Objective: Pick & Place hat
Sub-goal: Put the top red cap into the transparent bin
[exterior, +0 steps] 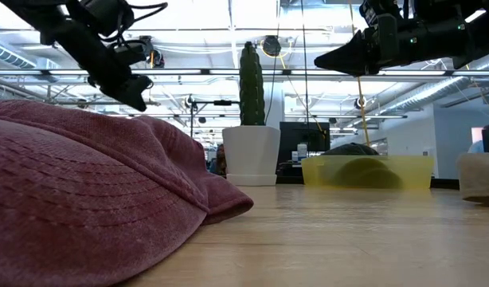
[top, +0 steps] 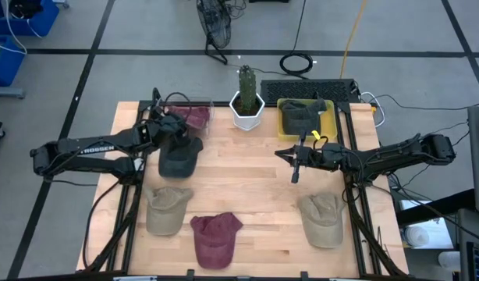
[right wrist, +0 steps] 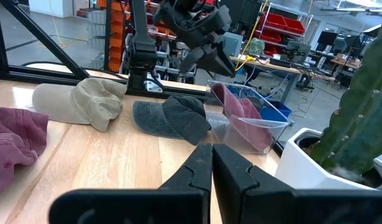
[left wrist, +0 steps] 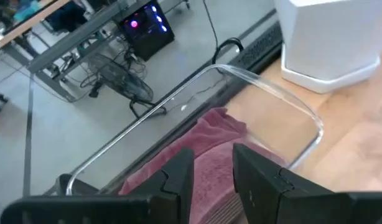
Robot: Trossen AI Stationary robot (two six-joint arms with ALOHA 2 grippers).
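1. Nearest the front edge of the table point(top: 255, 195) lie three hats: a tan hat point(top: 166, 209) on the left, a maroon hat point(top: 214, 237) beside it, and a beige hat point(top: 322, 218) on the right.
2. Further in, a dark grey hat point(top: 179, 154) lies on the wood just in front of the clear bin point(top: 194, 114).
3. The left gripper point(top: 163, 122) hangs above that bin's front edge, touching nothing. Its fingers point(left wrist: 178, 180) stand a little apart, a narrow gap between them, and hold nothing.
4. The right gripper point(top: 295, 165) hovers over the bare middle of the table, well apart from any hat. Its fingers point(right wrist: 197, 165) are pressed together and empty.
5. Inside the clear bin lies a folded pink-red hat point(left wrist: 200, 149).
6. Along the back edge stands a white pot point(top: 246, 112) with a cactus point(top: 246, 81), between the clear bin and a yellow bin point(top: 331, 119).
7. The yellow bin holds a dark grey hat point(top: 300, 117).
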